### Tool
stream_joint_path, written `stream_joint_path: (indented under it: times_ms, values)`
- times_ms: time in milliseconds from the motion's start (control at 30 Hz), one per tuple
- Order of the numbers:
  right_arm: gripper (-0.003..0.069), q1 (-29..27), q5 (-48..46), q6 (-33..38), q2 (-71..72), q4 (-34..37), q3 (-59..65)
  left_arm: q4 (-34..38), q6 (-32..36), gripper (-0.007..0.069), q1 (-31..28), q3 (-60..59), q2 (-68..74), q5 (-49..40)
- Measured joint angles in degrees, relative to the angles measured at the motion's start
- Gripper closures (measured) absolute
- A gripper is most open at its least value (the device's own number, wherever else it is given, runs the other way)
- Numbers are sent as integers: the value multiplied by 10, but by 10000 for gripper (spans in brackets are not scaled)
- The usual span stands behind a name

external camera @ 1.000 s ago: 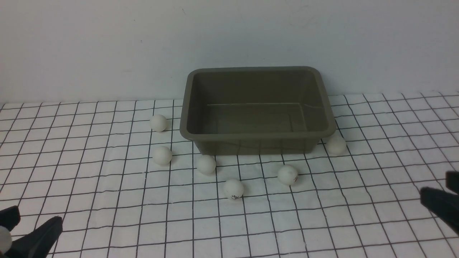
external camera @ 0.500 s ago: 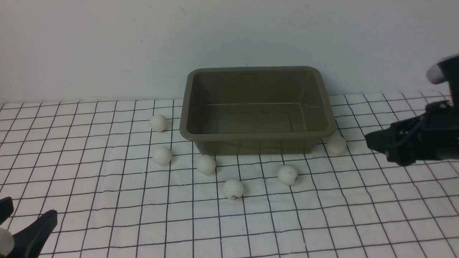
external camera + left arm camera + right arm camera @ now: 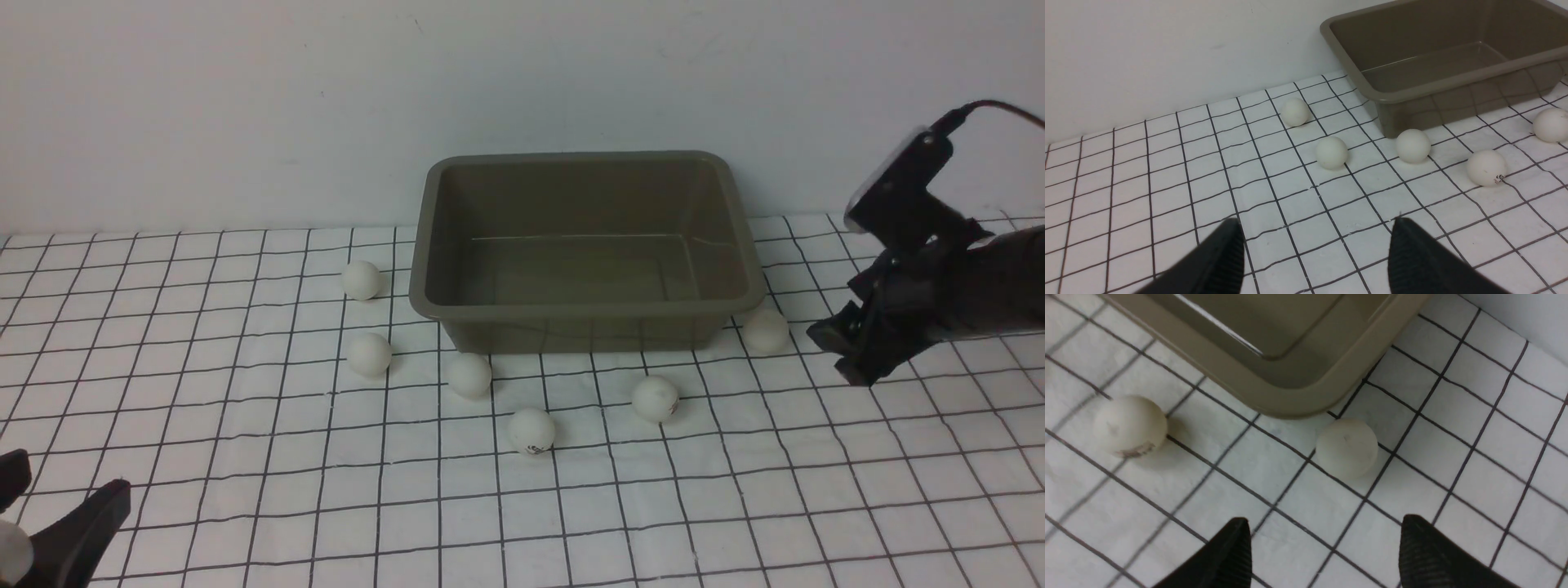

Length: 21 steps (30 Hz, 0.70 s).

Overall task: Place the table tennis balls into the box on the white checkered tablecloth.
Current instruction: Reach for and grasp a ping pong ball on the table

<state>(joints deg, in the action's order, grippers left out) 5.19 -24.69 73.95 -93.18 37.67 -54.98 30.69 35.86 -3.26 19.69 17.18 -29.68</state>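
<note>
Nearest us, our left pincer (image 3: 65, 490) stood wide and empty over the near left corner of the white checkered tablecloth (image 3: 245, 457), well apart from the table tennis balls (image 3: 531, 430). Farther on, all six of these lay loose on the cloth, along the front and left side of the box (image 3: 571, 310). Our right pincer (image 3: 1326, 519), likewise spread wide with nothing in it, hung near the rightmost ball (image 3: 1346, 448). That ball sat just ahead of the open jaws, beside the box's near right corner. The box stood farthest back.

Black right hand (image 3: 1325, 526) has ribbed tapered fingers (image 3: 1224, 559), thin black cable (image 3: 996, 104).
</note>
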Motion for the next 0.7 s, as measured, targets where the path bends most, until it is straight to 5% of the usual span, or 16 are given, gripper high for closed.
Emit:
stream_joint_path:
  times_ms: [233, 700]
  values:
    - [215, 0, 43, 117, -68, 30, 0, 0, 0, 195, 0, 0, 0, 0]
    - [215, 0, 31, 302, -111, 244, -15, 0, 0, 195, 0, 0, 0, -2]
